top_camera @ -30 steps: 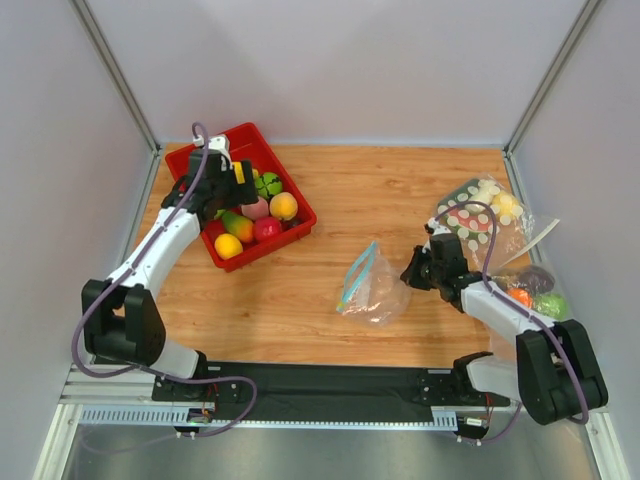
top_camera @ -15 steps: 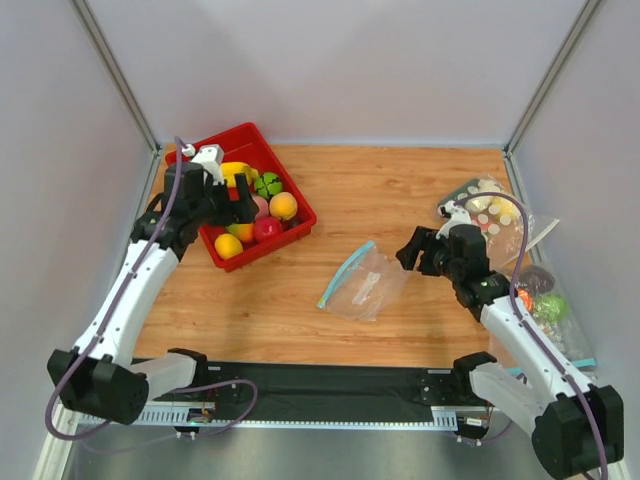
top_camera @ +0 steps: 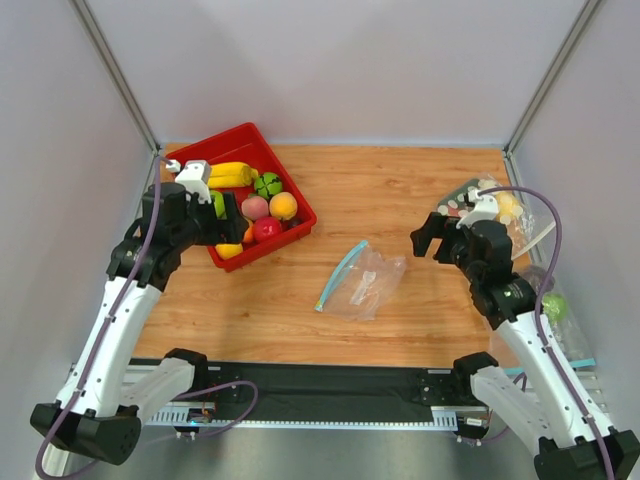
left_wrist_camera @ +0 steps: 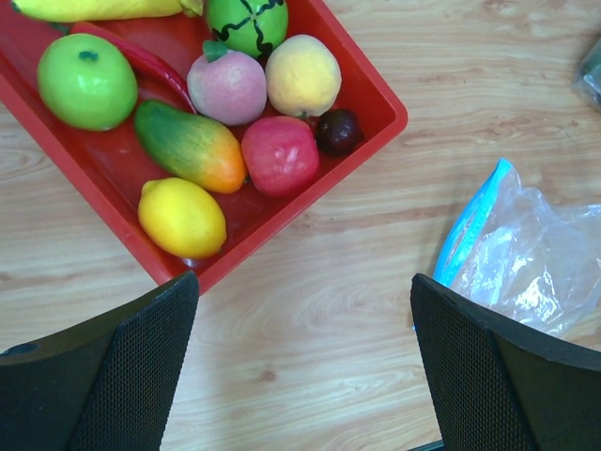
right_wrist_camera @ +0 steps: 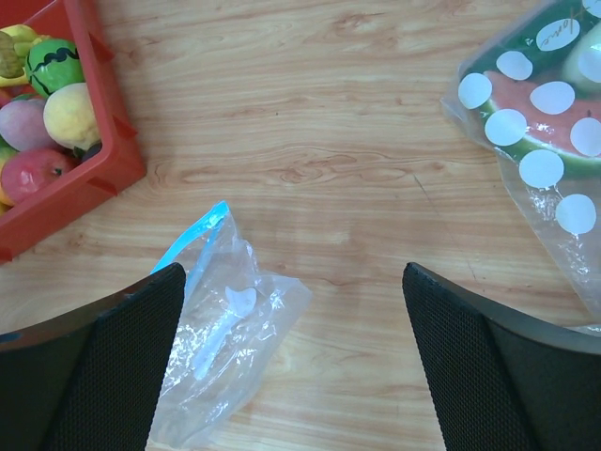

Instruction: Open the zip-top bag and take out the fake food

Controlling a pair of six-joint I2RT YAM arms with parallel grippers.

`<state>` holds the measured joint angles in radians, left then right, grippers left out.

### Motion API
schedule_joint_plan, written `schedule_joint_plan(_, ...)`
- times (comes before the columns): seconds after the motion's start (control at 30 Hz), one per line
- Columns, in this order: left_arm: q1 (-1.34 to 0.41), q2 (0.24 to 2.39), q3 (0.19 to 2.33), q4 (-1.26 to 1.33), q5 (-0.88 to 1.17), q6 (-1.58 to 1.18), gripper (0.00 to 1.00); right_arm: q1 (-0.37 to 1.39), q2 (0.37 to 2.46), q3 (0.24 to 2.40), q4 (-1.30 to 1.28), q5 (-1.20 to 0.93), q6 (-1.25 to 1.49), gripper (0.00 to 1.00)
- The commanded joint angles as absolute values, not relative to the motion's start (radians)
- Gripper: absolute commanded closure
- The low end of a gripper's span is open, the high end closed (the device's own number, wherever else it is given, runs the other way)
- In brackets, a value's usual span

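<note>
Left wrist view: my left gripper's two fingers (right_wrist_camera: 94, 366) stood wide, empty. Beyond, the small clear plastic zip-top bag (left_wrist_camera: 535, 254) lay, seemingly empty, on the wooden table (left_wrist_camera: 310, 310), with the round plastic fruits (left_wrist_camera: 302, 75) in the red tray (left_wrist_camera: 371, 70). Best withdraw high, snagging nothing.

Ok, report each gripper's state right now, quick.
Left gripper: open, holding nothing.
Right gripper: open, holding nothing; the zip-top bag lies loose on the table.
</note>
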<state>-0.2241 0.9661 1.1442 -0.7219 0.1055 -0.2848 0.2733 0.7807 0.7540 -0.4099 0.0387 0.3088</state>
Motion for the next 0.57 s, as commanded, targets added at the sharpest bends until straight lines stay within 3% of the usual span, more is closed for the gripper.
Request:
schedule_joint_plan(0.0,-0.225,0.951,1.132,-0.758,0.101,-0.259,0.01,0.275,0.761,0.788,-0.430,0.080,0.272,0.00)
schedule_joint_plan(0.53,-0.225,0.916,1.129,-0.767,0.092,-0.255,0.01,0.275,0.746,0.793,-0.453,0.086,0.258,0.00)
